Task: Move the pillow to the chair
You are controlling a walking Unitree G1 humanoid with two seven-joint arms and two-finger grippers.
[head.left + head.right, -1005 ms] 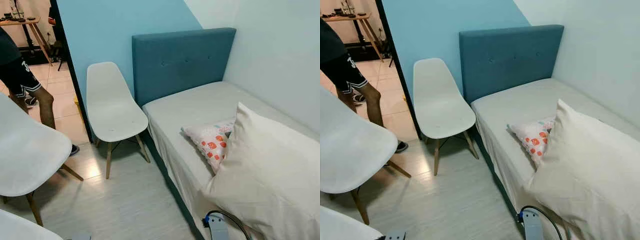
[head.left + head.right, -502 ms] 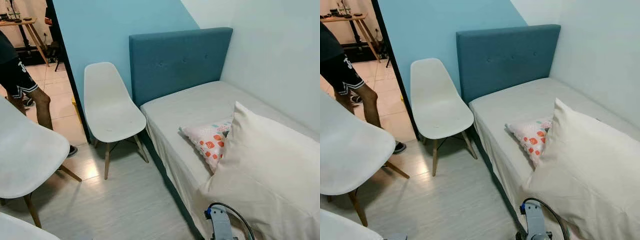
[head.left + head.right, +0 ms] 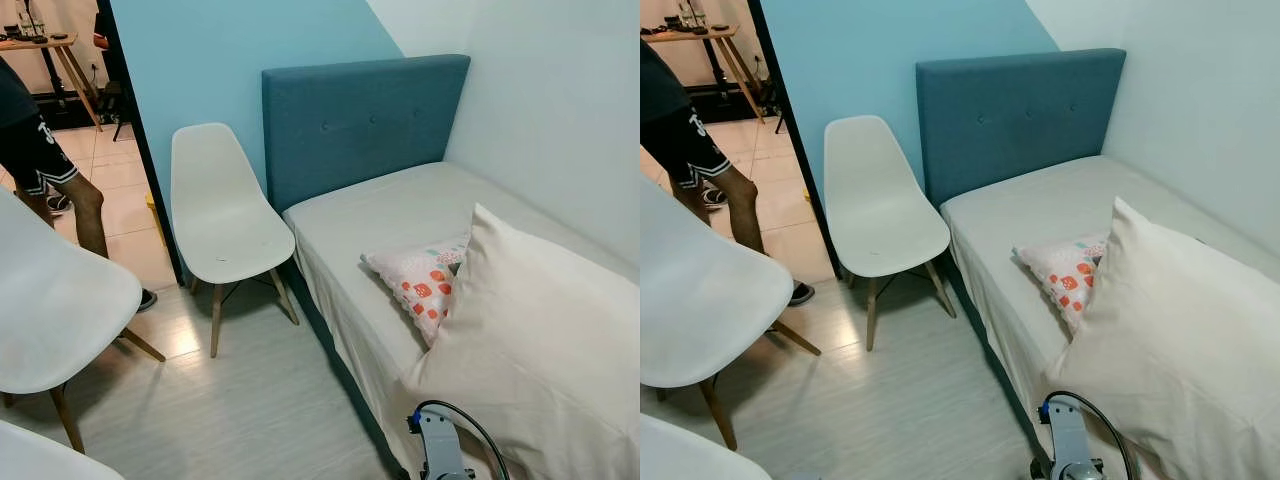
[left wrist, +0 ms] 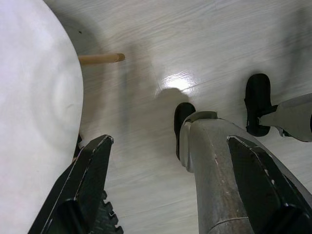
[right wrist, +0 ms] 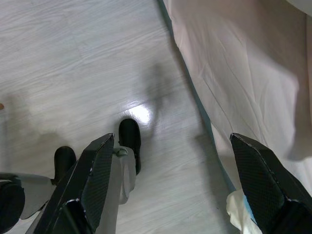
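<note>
White chair (image 3: 222, 215) stands beside the bed (image 3: 400, 215); patterned pillow (image 3: 418, 285) lies on the bed against a big cream pillow (image 3: 540, 340), untouched. Approach step, nothing grasped yet. Left gripper (image 4: 170, 190) and right gripper (image 5: 170, 187) both hang low over the floor, fingers spread wide, empty. Next: step closer, raise the right arm (image 3: 438, 450) to the pillow.

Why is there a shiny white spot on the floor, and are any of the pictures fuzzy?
In the left wrist view, a light glares off the glossy floor beside the robot's foot; the right wrist view has the same glare. Both eye views are sharp and evenly lit, with soft shadows under the white chair.
</note>
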